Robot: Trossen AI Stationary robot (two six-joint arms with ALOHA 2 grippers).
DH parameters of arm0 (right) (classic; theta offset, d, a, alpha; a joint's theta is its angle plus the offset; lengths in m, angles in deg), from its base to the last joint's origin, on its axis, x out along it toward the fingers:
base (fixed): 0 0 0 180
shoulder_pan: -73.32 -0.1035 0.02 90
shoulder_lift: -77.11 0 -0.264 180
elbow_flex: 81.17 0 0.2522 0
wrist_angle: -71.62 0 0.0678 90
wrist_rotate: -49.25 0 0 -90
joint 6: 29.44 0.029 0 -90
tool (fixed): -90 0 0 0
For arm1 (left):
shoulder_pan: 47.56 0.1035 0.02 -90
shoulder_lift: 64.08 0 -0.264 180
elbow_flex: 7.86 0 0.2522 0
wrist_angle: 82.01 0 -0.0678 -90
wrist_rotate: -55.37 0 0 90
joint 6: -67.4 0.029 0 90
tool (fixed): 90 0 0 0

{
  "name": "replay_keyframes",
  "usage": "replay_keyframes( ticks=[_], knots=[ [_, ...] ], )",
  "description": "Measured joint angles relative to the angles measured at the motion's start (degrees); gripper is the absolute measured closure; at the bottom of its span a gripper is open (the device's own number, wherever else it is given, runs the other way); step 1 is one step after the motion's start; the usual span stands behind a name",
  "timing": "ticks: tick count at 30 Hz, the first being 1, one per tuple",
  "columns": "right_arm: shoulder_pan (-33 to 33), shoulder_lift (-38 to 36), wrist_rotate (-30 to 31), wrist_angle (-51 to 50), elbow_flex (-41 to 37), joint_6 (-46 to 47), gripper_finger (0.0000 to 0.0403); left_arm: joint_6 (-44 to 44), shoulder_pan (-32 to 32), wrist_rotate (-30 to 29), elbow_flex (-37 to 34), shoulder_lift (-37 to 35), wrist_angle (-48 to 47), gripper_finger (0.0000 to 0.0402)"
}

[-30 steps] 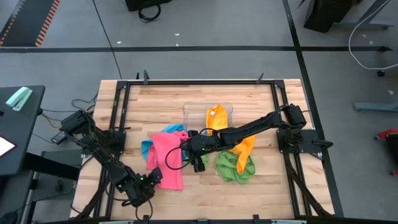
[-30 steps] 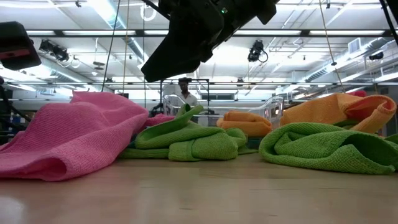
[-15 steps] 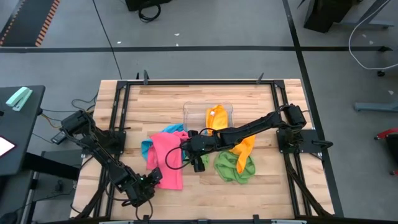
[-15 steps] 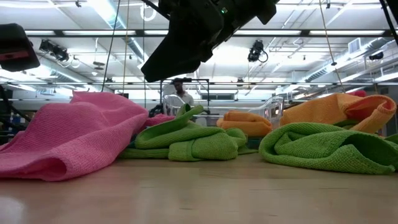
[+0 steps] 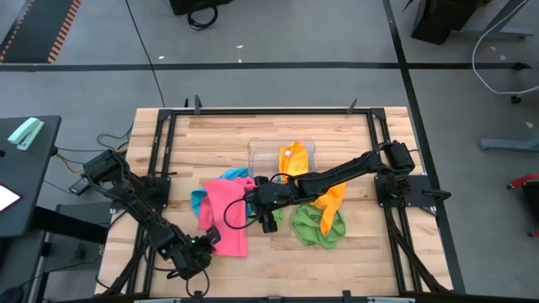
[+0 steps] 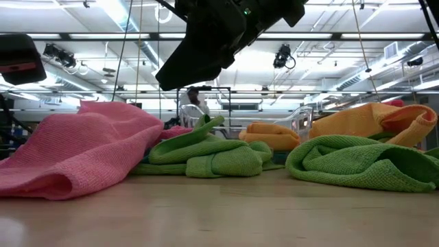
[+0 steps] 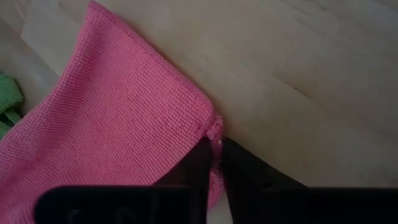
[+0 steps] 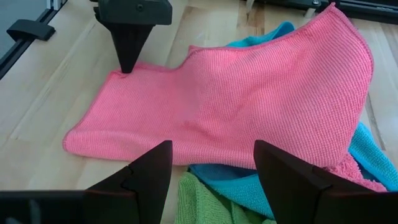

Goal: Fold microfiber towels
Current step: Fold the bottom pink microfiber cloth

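Note:
A pink towel (image 5: 226,215) lies crumpled on the wooden table, partly over a blue towel (image 5: 200,199). My left gripper (image 7: 216,142) is at the pink towel's near left corner, fingers shut on it; the right wrist view also shows my left gripper (image 8: 126,67) there. My right gripper (image 8: 211,177) hangs open above the towels' middle, touching nothing. A green towel (image 5: 318,225) lies bunched to the right. An orange towel (image 5: 333,195) is draped behind it. My left gripper pinches the pink towel's near left corner (image 7: 214,127) between its two fingers. The fingers slant down from the table's near left side. The corner puckers at the fingertips, and the rest of the towel (image 7: 124,124) lies slack on the table.
A clear plastic tray (image 5: 257,151) with another orange cloth (image 5: 293,156) stands behind the towels. A black frame (image 5: 168,143) runs round the table. Bare wood (image 5: 278,265) shows along the near edge. A person stands far off in the room (image 6: 194,99).
My left gripper has shut on the pink towel's corner without moving from its place. The towel lies as it did.

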Motion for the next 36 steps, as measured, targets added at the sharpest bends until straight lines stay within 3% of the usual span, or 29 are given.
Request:
replay_keyframes(
  ticks=[3, 18, 29, 36],
  knots=[
    [0.00, 0.00, 0.00, 0.00, 0.00, 0.01, 0.0168, -1.69, 0.01, 0.01, 0.00, 0.00, 0.91, 0.0391],
    [-2.56, 0.00, -0.22, 0.00, 0.00, -1.50, 0.0168, -11.46, 0.22, -1.78, 2.00, -3.04, 3.51, 0.0388],
    [-7.16, 0.00, -0.09, 1.33, 0.00, -1.60, 0.0168, -30.00, 4.32, -1.84, 5.22, -3.43, 3.25, 0.0384],
    [-10.27, 0.00, 4.11, 1.11, 0.00, -1.68, 0.0168, -38.71, 5.57, -1.78, 5.22, -3.43, 3.49, 0.0391]
  ],
)
